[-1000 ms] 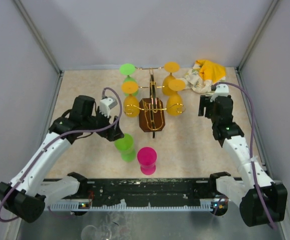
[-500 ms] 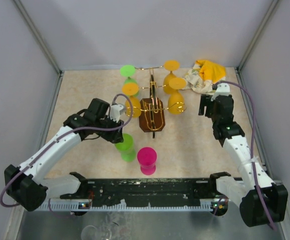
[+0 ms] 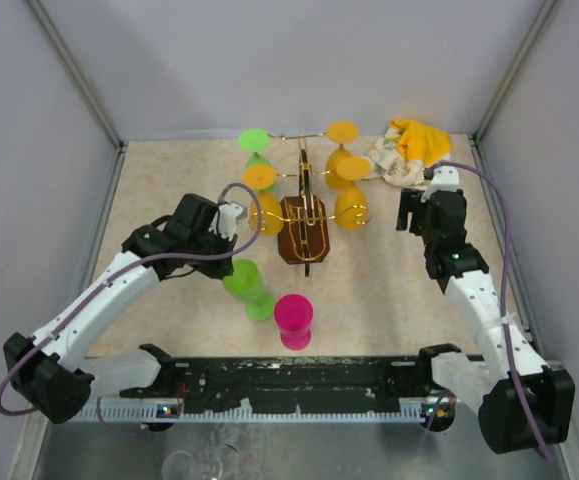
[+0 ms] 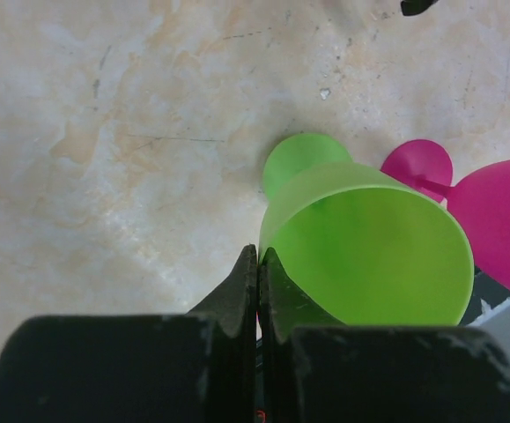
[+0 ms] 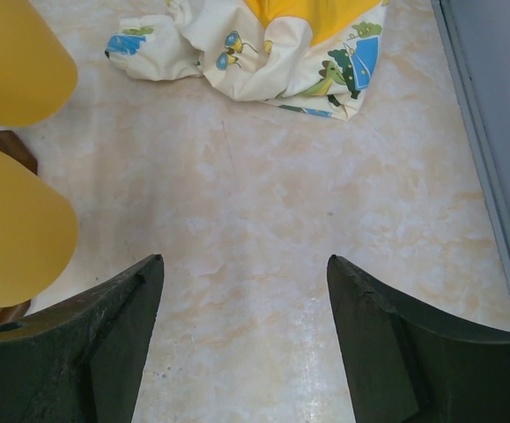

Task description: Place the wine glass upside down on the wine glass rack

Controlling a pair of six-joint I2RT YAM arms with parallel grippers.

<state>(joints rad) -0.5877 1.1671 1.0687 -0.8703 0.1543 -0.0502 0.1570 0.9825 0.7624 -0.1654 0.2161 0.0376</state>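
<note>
Two glasses are off the rack at the near side of the table [image 3: 169,180] in the top view: the green wine glass [image 3: 245,288], leaning, and a pink glass [image 3: 293,318] just right of it. The wine glass rack [image 3: 304,228] stands farther back at centre, with yellow glasses [image 3: 349,205] hanging from it. The left gripper [image 3: 229,256] meets the green glass's upper rim, and the right gripper [image 3: 409,214] hangs right of the rack. In the left wrist view, the fingers [image 4: 237,291] are clamped on the bowl's wall, with the bowl to their right. A good lift probably rises clear of the pink glass before inverting. In the right wrist view, the fingers [image 5: 105,326] stand apart over bare table, near a cloth [image 5: 272,44].
</note>
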